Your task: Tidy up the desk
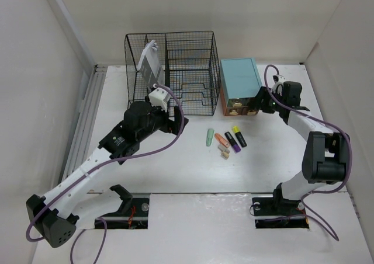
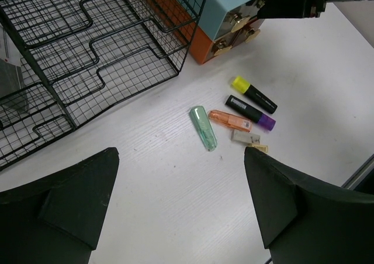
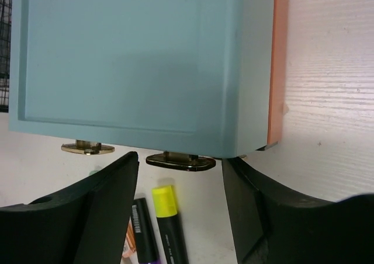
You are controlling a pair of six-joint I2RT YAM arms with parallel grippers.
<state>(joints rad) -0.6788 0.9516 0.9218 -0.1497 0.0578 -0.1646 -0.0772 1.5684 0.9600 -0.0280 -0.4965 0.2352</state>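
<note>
My right fingers (image 3: 87, 217) flank the drawer handle (image 3: 180, 160), part-open, gripping nothing. It looks stiff and slick, so I'd pinch its middle. My left fingers (image 2: 64, 205) gape empty above the table (image 2: 175, 217).

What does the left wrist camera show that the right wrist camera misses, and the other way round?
Left wrist only: the small beige clips and the open left gripper. Right wrist only: the right gripper's open gap, lined up with a brass drawer handle. Both: the teal drawer box, the yellow highlighter, the desk.
</note>
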